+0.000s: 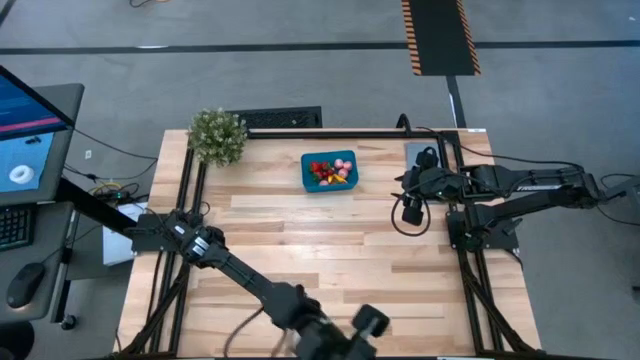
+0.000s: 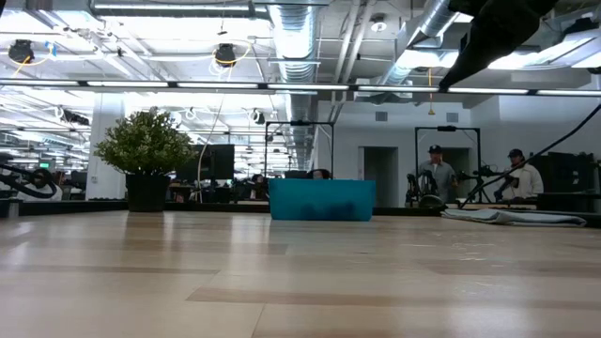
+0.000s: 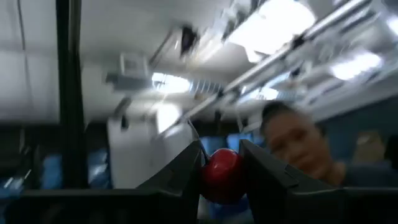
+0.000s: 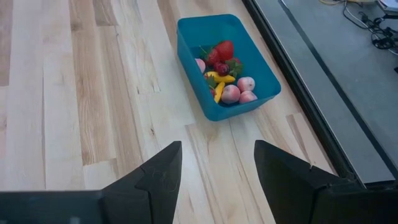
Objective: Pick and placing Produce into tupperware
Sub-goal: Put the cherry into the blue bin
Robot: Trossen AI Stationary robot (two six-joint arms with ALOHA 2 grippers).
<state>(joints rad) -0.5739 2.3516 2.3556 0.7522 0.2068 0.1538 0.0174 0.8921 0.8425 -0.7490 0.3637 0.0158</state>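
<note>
The teal tupperware (image 1: 330, 172) (image 2: 321, 199) (image 4: 227, 65) stands on the table's far middle. Inside it lies produce (image 4: 225, 74): red strawberries, pink pieces and yellow pieces. My left gripper (image 1: 368, 322) (image 3: 221, 158) is raised over the table's near edge, tipped upward toward the ceiling, and shut on a small round dark red piece of produce (image 3: 221, 175). My right gripper (image 1: 412, 210) (image 4: 217, 165) waits open above the table's right side, slanting down toward the tupperware, with nothing between its fingers. My left gripper pinches the round red piece by its two sides (image 3: 206, 177) between its two fingers, near their free ends. The fingers slant upward. The piece is lifted clear of the table.
A bushy green potted plant (image 1: 217, 135) (image 2: 146, 155) stands at the far left corner. A grey folded cloth (image 1: 415, 152) lies at the far right, by the right arm. Black frame rails run along the table's sides. People stand in the room beyond (image 2: 437, 169).
</note>
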